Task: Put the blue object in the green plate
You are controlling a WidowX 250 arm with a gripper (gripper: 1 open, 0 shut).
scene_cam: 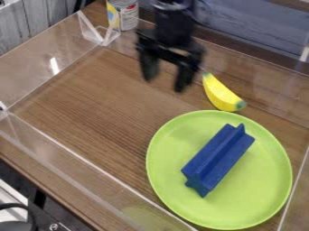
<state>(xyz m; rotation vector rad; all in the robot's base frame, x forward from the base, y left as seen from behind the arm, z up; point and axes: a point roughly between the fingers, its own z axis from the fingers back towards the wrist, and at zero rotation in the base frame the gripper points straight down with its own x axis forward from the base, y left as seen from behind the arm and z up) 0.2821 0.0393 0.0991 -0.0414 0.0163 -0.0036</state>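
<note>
My black metal pincer (164, 74): blurring, its two fingers standing apart
Patterned can (122, 13): being cut off at 11 o'clock
Ridged royal-blue block (219, 160): lying inside the round lime-green plate (169, 188), at my 5 o'clock

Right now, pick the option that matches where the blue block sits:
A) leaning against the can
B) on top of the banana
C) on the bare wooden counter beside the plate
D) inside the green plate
D: the blue block lies within the rim of the green plate, with green showing all around it, while the banana is outside, beyond the plate's far edge.
</note>
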